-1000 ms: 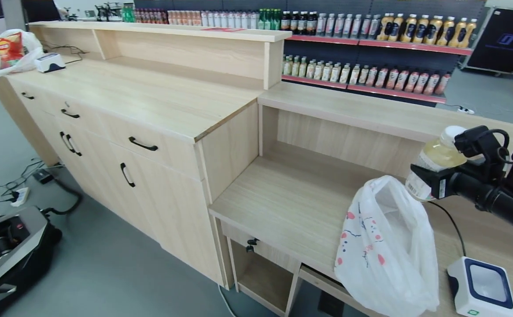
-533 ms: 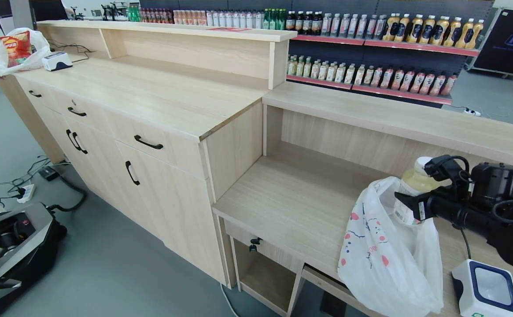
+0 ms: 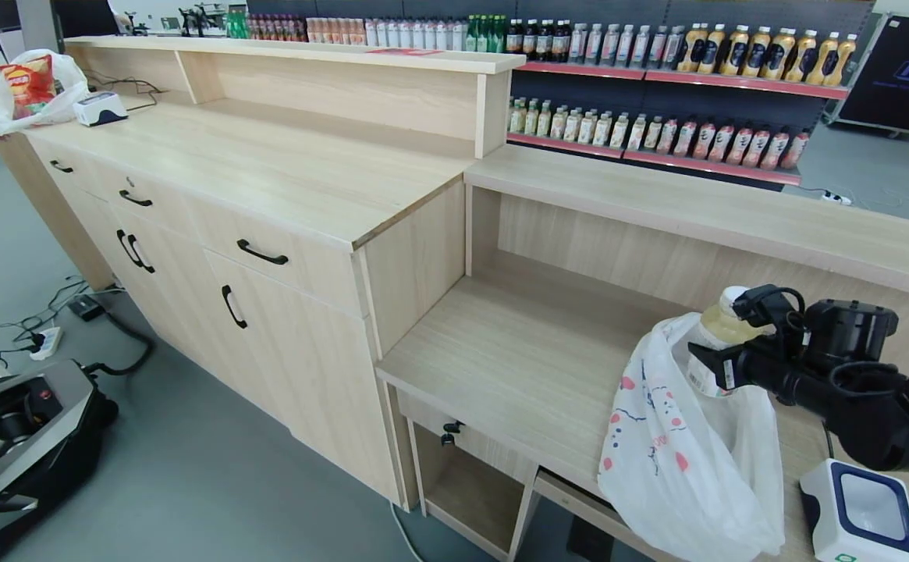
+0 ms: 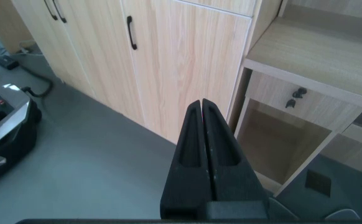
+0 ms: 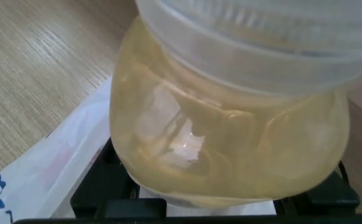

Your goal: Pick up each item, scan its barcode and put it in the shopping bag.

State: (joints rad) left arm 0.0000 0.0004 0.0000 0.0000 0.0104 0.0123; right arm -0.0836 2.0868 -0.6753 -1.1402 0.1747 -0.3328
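Bottle at the bag's mouth, ready to drop

Far left sit a spare bag (image 3: 1, 109) and spare scanner (image 3: 99, 108). The left gripper (image 4: 203, 124) is pressed together, empty. The near bag (image 3: 680, 445) gapes to receive one bottle (image 3: 715, 328), which the right gripper (image 3: 727, 351) clamps upright at its mouth. A second scanner (image 3: 860, 507) is just beside.

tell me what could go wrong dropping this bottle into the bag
1. The shopping bag is limp, and the bottle, held by the right gripper, sits right at its rim. It could catch the plastic, fold the mouth shut, or slide down the outside.
2. The bag sits at the front edge of the counter, so the bottle's weight might tip it off.
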